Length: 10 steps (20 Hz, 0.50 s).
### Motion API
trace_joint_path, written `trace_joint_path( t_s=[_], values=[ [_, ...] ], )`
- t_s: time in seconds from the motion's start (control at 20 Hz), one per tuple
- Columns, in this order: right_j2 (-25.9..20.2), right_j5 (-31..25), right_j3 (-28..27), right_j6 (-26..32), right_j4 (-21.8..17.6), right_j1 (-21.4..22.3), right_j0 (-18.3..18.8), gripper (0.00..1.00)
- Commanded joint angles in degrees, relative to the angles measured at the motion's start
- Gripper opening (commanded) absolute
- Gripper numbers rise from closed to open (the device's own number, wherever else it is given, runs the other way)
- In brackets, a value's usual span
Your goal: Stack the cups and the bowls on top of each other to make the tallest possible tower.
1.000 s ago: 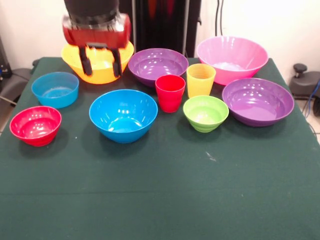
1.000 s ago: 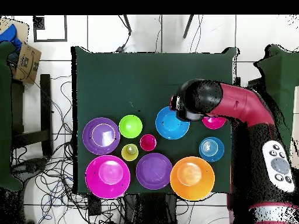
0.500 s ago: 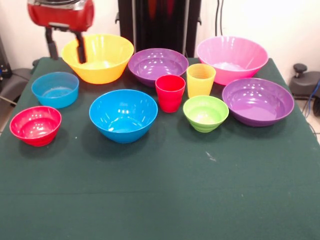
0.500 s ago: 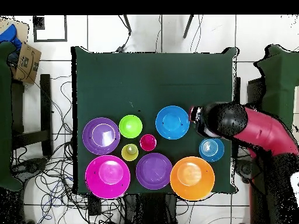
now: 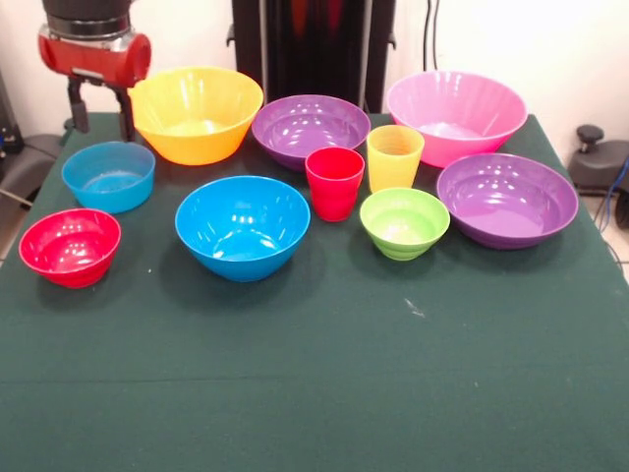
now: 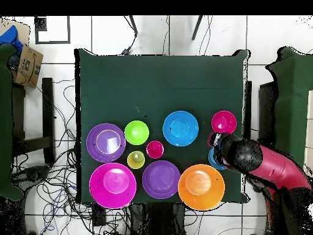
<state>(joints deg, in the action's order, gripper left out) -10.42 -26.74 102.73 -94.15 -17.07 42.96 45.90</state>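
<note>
Green cloth is covering the table [image 5: 324,393], and every piece is sitting on it separately; no tower is standing. Along the far edge, the large yellow bowl [image 5: 197,113], a purple bowl [image 5: 311,128] and the large pink bowl [image 5: 456,115] are lining up in a row. Just in front of them the red cup [image 5: 334,182] and the yellow cup [image 5: 394,156] are standing upright, side by side and nearly touching. The lime green bowl [image 5: 404,222] is sitting just in front of the yellow cup, with the second purple bowl [image 5: 507,199] beside it toward the table's edge. The medium blue bowl [image 5: 243,225] is resting near the middle, close to the red cup. Off to the other side, the small blue bowl [image 5: 108,175] and the small red bowl [image 5: 70,246] are sitting near each other.

The gripper [image 5: 99,108] is hanging above the small blue bowl, just beside the yellow bowl's rim, its two dark fingers [image 5: 125,114] spread apart and holding nothing. From overhead, the arm [image 6: 263,165] is covering most of the small blue bowl.
</note>
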Motion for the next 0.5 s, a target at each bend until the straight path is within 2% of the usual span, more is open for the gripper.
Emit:
trace_joint_path(
  t_s=[0.05,0.5],
  values=[
    [0.04,3.71,6.06,-3.62,-4.70,-3.96,-2.21,1.00],
    [0.02,7.23,3.49,-3.95,-5.42,-7.95,-2.52,1.00]
  ],
)
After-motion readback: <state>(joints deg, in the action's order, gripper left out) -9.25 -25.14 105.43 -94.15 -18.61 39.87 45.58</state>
